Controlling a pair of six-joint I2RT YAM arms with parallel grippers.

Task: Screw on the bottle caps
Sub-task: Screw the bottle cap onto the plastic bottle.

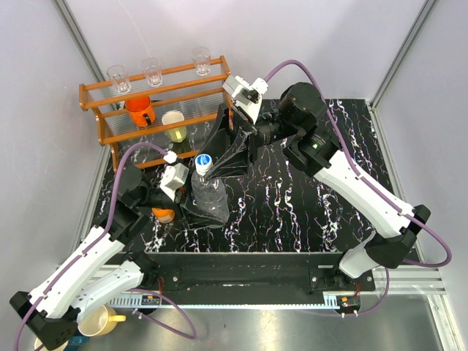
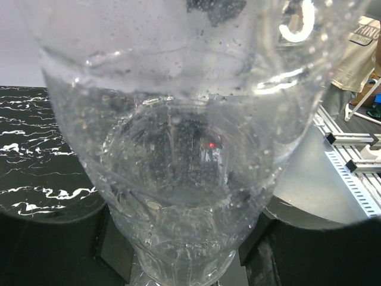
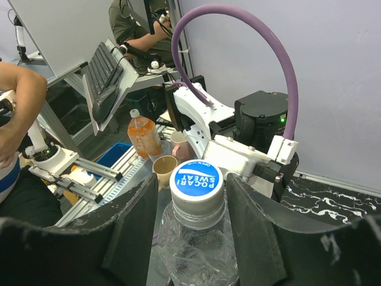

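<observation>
Table: black top veined in white [image 1: 292, 212], pale panels around it; places below are given from the clear bottle.
Right gripper: the right gripper [image 3: 194, 199] reaches in level from the side at the clear bottle's neck. Its dark fingers [image 3: 140, 232] stand either side of the cap with a thin gap on each side, so it is spread and pinches nothing.
Cap: the blue-topped cap [image 3: 196, 177] sits on the clear bottle's mouth and looks level. Whether its threads have caught cannot be told.
Left gripper: the left gripper [image 2: 184, 253] is clamped on the clear bottle's lower body and holds it upright.
Clear bottle: the clear bottle [image 1: 210, 194] is thin plastic and wet inside.
Orange bottle: the orange bottle [image 1: 164, 214] is just left of the clear bottle, mostly hidden by the left wrist. Its cap can be seen in the right wrist view.
Rack: the wooden rack [image 1: 157, 95] stands behind the clear bottle.
Doing it well: probably close squarely on the cap's rim, in line with the neck. Turn with light downward pressure, then let go and regrip. The left hold should be firm but not crush the soft wall.
</observation>
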